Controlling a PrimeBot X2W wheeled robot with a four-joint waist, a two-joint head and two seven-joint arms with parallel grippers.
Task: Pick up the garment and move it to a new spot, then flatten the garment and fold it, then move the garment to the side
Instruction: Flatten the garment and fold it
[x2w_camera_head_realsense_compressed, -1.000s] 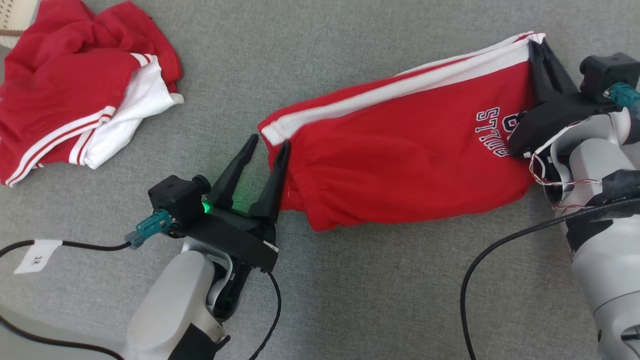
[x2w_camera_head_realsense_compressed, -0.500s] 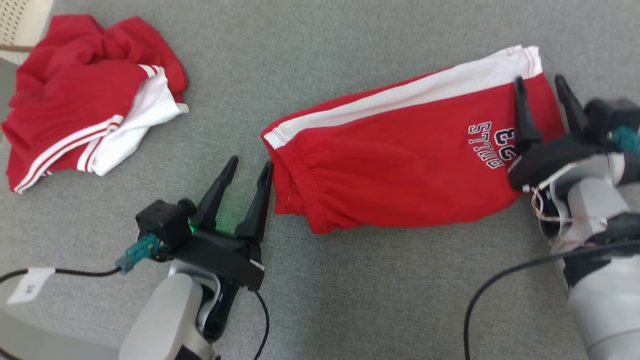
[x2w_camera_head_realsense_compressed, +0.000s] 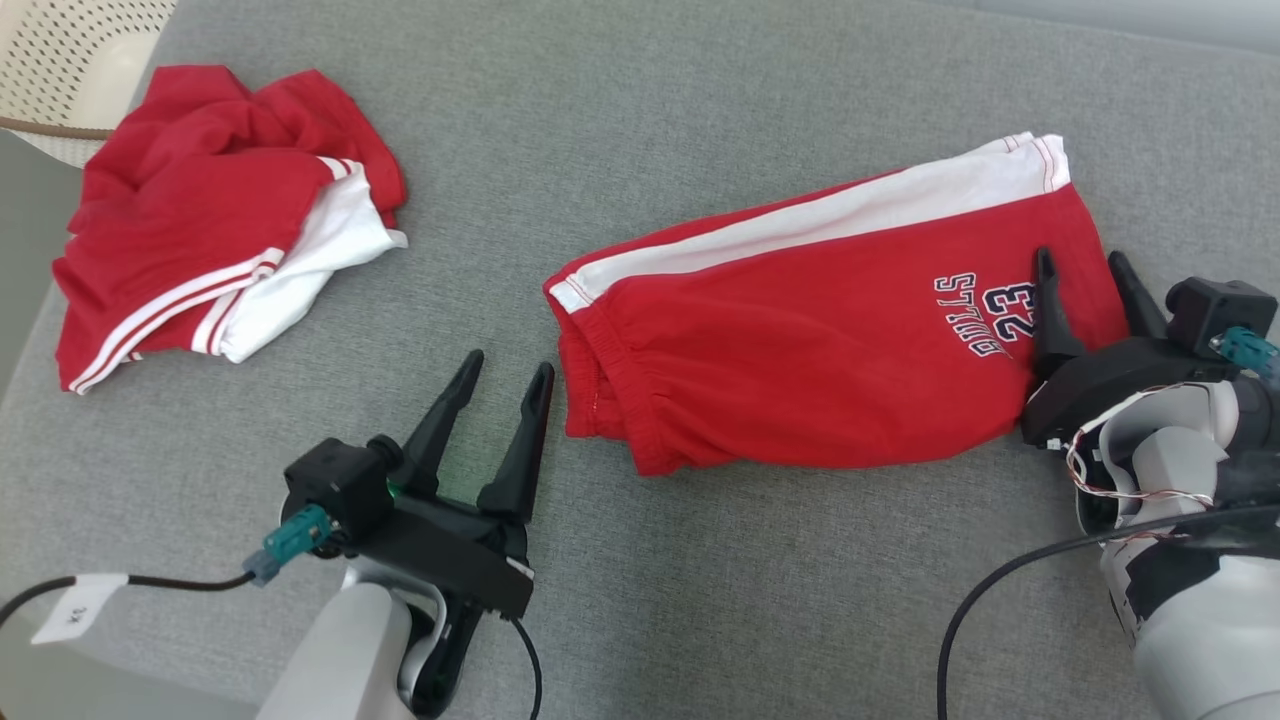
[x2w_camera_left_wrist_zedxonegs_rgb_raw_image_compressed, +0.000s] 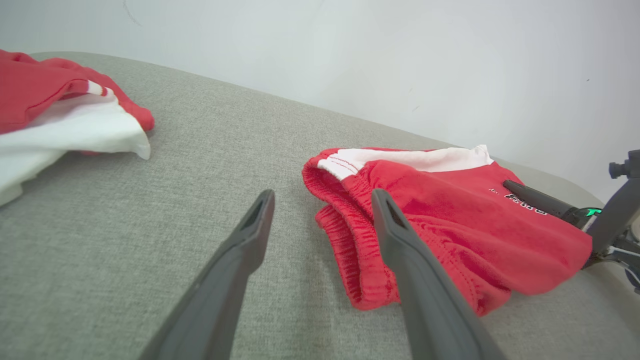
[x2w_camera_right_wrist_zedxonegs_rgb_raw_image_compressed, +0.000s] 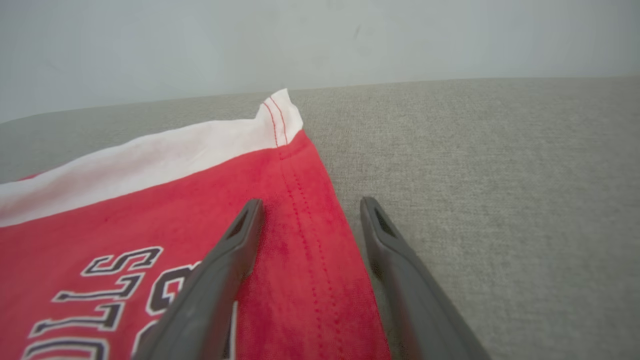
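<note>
- The red shorts (x2w_camera_head_realsense_compressed: 800, 370) lie flat on the grey cushion (x2w_camera_head_realsense_compressed: 700, 600), a bit to the right of the middle.
- They look folded one time the long way, so one leg seems to lie on top of the other.
- The waistband (x2w_camera_head_realsense_compressed: 590, 380) is at the left end and is a bit bunched up.
- The hem (x2w_camera_head_realsense_compressed: 1095, 250) is at the right end and looks smooth.
- A white stripe (x2w_camera_head_realsense_compressed: 820, 215) runs along the far edge, and the letters and number (x2w_camera_head_realsense_compressed: 985, 315) sit near the right end.
- The left gripper (x2w_camera_head_realsense_compressed: 509, 362) is spread wide. It sits just beside the waistband and holds nothing.
- The right gripper (x2w_camera_head_realsense_compressed: 1080, 257) is spread wide too. One finger is over the red cloth and the other is over the grey cushion, with the hem between them. It pinches nothing.
- I think picking up, moving and flattening are done, and the first fold looks done as well.
- I think another fold may come next, end to end, and then the shorts need to go to the side.
- A messy pile of clothes (x2w_camera_head_realsense_compressed: 200, 250), red and white, lies far away at the left. It is well apart from the shorts.
</note>
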